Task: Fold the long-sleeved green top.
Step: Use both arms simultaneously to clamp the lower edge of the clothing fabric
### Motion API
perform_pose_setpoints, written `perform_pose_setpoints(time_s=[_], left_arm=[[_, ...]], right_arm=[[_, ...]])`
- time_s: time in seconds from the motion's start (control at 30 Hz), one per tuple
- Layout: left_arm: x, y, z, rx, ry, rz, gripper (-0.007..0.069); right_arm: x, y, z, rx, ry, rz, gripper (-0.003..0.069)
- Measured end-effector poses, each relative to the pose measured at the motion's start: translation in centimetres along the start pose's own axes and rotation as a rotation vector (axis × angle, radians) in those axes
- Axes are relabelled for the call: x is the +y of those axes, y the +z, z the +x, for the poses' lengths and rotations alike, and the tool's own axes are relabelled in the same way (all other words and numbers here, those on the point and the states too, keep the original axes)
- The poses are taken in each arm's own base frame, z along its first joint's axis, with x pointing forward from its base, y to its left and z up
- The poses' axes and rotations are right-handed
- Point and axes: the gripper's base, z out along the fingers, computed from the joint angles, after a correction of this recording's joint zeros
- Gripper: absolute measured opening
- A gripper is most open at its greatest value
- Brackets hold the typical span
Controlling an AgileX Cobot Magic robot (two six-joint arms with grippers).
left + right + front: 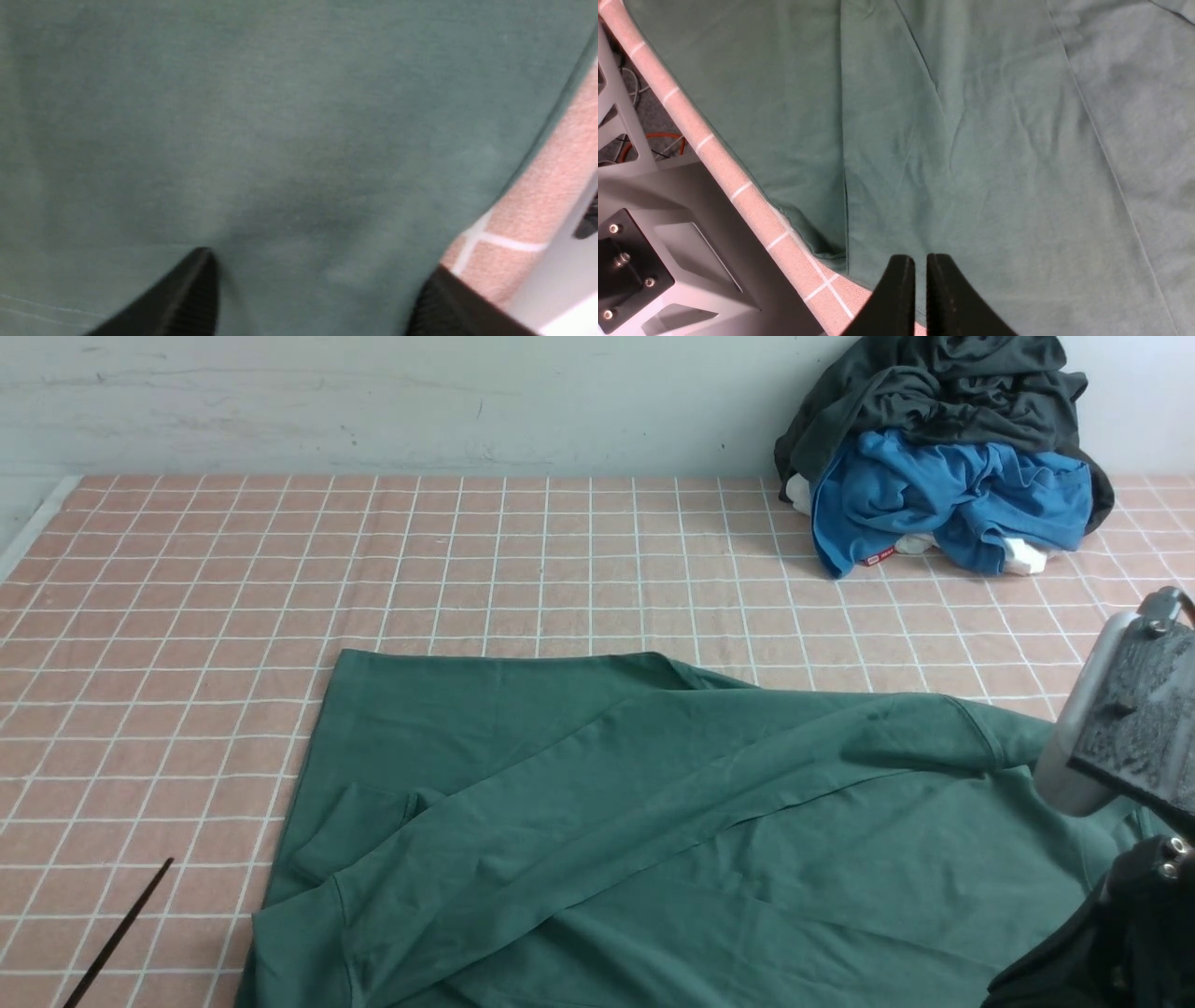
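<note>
Two spread left fingers (187,298) and closed right fingers (901,289) overhang the green top (597,803).

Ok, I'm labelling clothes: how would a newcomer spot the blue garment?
On the checked table, look to the far right corner by the wall, where a clothes pile sits. The blue garment lies under a dark one. Nothing else is bright blue; the green top lies flat, nearer.

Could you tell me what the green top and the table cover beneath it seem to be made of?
Green top: probably a soft, matte cotton-like knit; it drapes in smooth folds with stitched seams. Table cover: apparently a fuzzy, towel-like pink cloth with white grid lines; its nap shows up close.
</note>
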Motion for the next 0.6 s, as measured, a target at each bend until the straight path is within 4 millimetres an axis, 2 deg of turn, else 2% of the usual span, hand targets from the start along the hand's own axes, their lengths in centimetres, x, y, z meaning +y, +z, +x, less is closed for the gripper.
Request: perform_pose_setpoints(time_s=[0.07,0.1,0.13,0.2,0.23,0.3,0.37,0.5,0.6], left_arm=[[0.0,-0.1,-0.1,-0.004,-0.035,0.001,0.0350],[0.0,-0.1,-0.1,-0.004,-0.040,-0.001,0.0340],[0.2,-0.4,-0.4,-0.019,-0.060,-0.013,0.0270],[0.4,-0.7,-0.6,-0.036,-0.081,-0.021,0.0189],[0.5,-0.8,-0.8,-0.046,-0.104,-0.024,0.0108],[0.6,-0.9,-0.9,-0.049,-0.112,-0.025,0.0042],[0.5,-0.9,-0.8,-0.039,-0.116,-0.021,0.0013],[0.4,-1.1,-0.5,0.012,-0.127,-0.007,0.0008],[0.5,-1.6,-0.3,0.040,-0.135,-0.002,0.0008]], right_arm=[[0.0,0.0,0.0,0.000,0.000,0.000,0.0031],[0.0,0.0,0.0,0.000,0.000,0.000,0.0031],[0.0,0.0,0.0,0.000,0.000,0.000,0.0031],[0.0,0.0,0.0,0.001,0.000,0.000,0.0031],[0.0,0.0,0.0,0.001,0.000,0.000,0.0031],[0.0,0.0,0.0,0.001,-0.008,0.000,0.0032],[0.0,0.0,0.0,0.001,-0.028,0.003,0.0031],[0.0,0.0,0.0,0.002,-0.088,0.002,0.0048],[0.0,0.0,0.0,0.001,-0.140,-0.001,0.0100]])
